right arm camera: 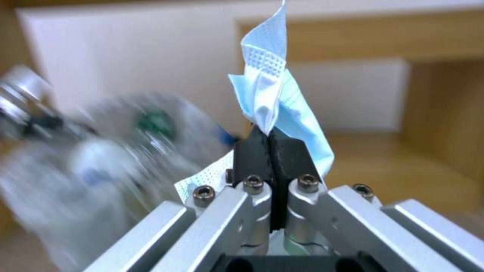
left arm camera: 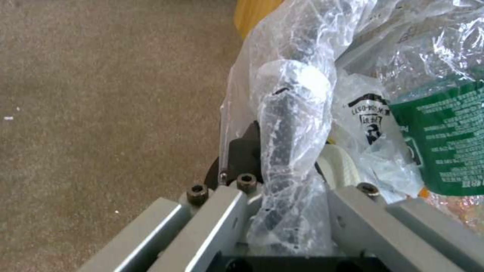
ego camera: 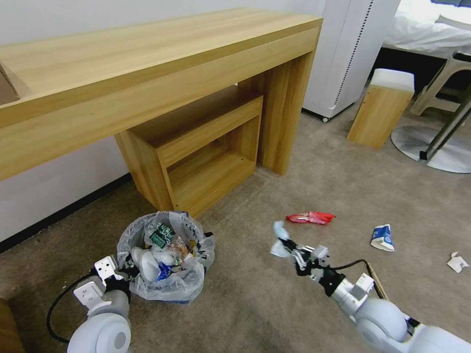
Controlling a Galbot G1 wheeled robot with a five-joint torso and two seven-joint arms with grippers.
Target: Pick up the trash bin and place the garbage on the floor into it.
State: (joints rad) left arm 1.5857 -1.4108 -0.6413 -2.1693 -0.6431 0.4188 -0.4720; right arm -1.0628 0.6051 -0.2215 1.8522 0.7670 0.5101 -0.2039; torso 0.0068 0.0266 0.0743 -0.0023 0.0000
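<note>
Head view shows the trash bin (ego camera: 164,257) low on the robot's left, on the beige floor (ego camera: 274,304) just in front of the wooden bench (ego camera: 147,73) and its lower shelf unit (ego camera: 206,152). Its crinkly plastic liner is already stuffed with litter, among it a bottle with a green label (ego camera: 159,236) and white crumpled pieces. The left claw (ego camera: 125,272) is at the near rim of the bin; in the left wrist view its black pads (left arm camera: 242,155) are pressed onto the rim with the liner bunched between them, so it is pinching the trash bin.

To the right of the bin, the right claw (ego camera: 289,247) hangs above the carpet, well apart from it. Its pads (right arm camera: 255,153) are pressed together on a light blue and white face mask (right arm camera: 275,98), which sticks up past the fingertips. The bin appears as a blur beyond it in the right wrist view.

More garbage lies on the floor farther right: a red wrapper (ego camera: 310,217) just beyond the right claw, a blue-white carton (ego camera: 382,238), a crumpled white tissue (ego camera: 457,262) near the picture's edge, and a thin wooden stick (ego camera: 377,280) beside the right forearm.
</note>
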